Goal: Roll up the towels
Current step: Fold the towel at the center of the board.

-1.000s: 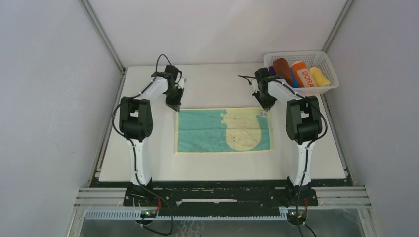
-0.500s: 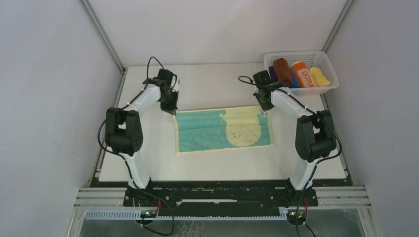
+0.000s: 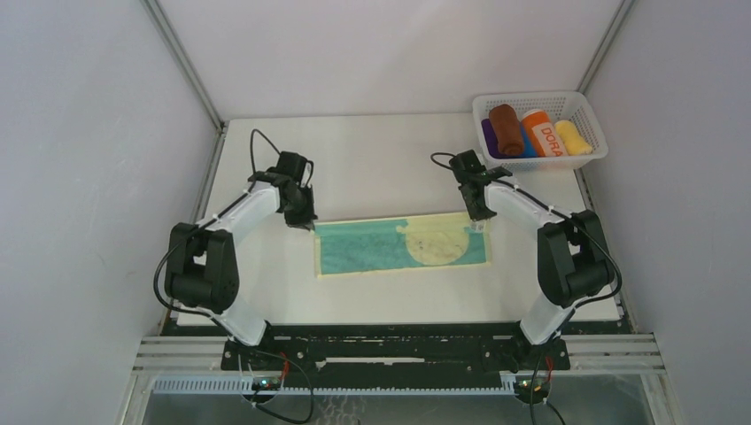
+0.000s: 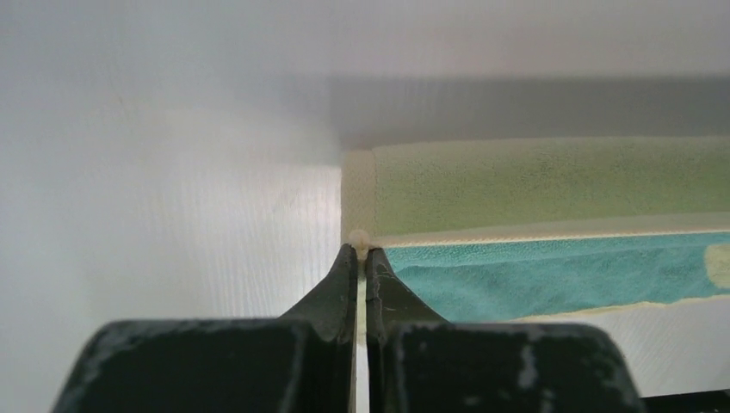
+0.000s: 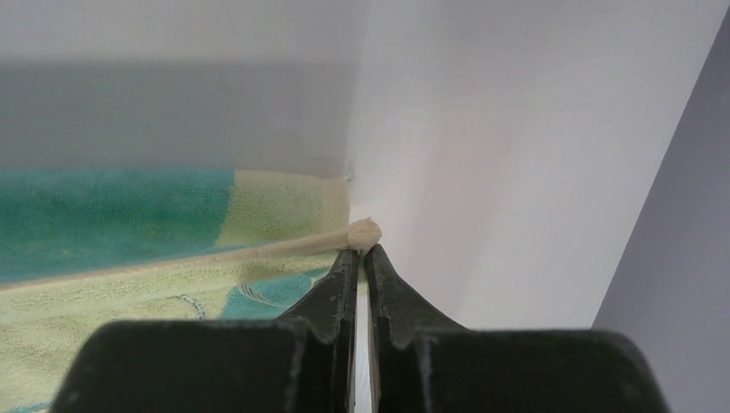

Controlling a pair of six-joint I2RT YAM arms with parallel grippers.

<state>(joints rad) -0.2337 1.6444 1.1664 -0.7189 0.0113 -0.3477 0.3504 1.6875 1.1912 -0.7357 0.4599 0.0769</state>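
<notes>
**Both pincers pinching the teal towel's far corners**

Around the middle of the table (image 3: 381, 159), the teal towel (image 3: 372, 252) is lying as a long strip running left to right, with a pale yellow-cream patch showing toward its right end. The left pincer (image 3: 306, 222) is gripping the strip's far left corner; in the left wrist view its fingers are pressing together on a small cream nub of hem, with teal pile on the near side of that hem and pale yellow-green cloth beyond it. The right pincer (image 3: 481, 215) is gripping the far right corner; in the right wrist view its fingers are closing on a similar cream nub, and the hem is stretching taut away to the left. Farther back, at the table's far right corner, a white basket (image 3: 542, 163) is holding the rust-brown towel (image 3: 507, 129), already rolled; it is resting between a purple roll (image 3: 488, 135) and an orange roll lettered "DORA" (image 3: 547, 134), with a bright yellow roll (image 3: 574, 138) at the right end.
</notes>
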